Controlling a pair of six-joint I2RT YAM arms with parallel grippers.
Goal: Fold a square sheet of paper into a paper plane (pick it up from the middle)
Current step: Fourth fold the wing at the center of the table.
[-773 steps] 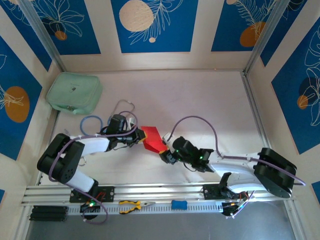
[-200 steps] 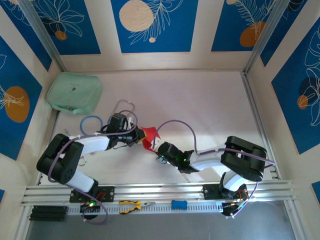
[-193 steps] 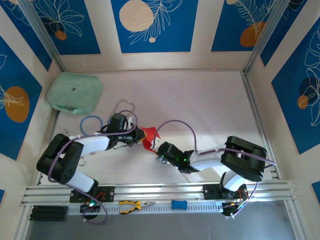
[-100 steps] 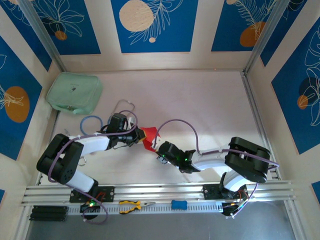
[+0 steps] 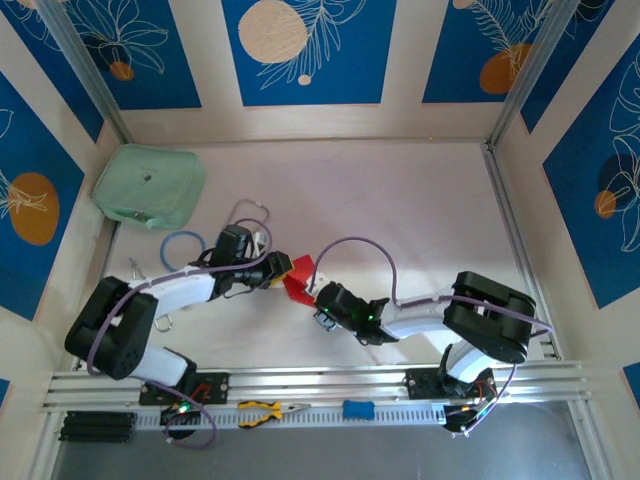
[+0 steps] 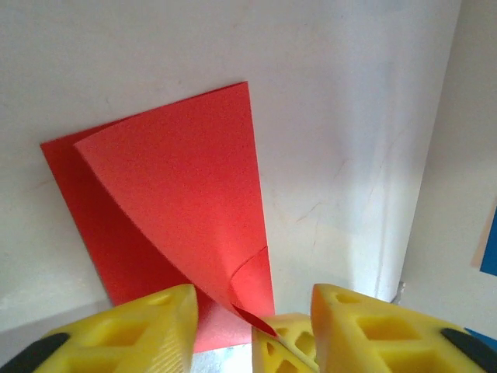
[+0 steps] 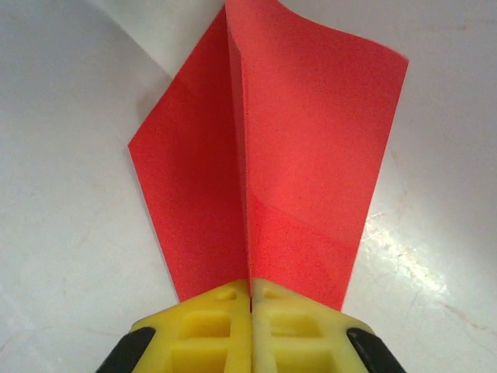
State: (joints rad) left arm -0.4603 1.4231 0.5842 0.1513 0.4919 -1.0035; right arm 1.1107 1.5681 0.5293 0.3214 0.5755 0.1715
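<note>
At the right wrist, right tool [image 7: 250, 299] clamps the red paper [image 7: 303, 140]; left wrist shows left tool [image 6: 250, 315] parted.

One red paper sheet [image 5: 297, 282], one mint-green pouch [image 5: 148, 187], one blue ring [image 5: 183, 234], one pair of yellow-handled pliers [image 5: 266, 409].

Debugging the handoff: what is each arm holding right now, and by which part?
Right gripper is shut on the folded red paper at the near end of its centre crease. Left gripper, fingers apart, grips nothing.
</note>
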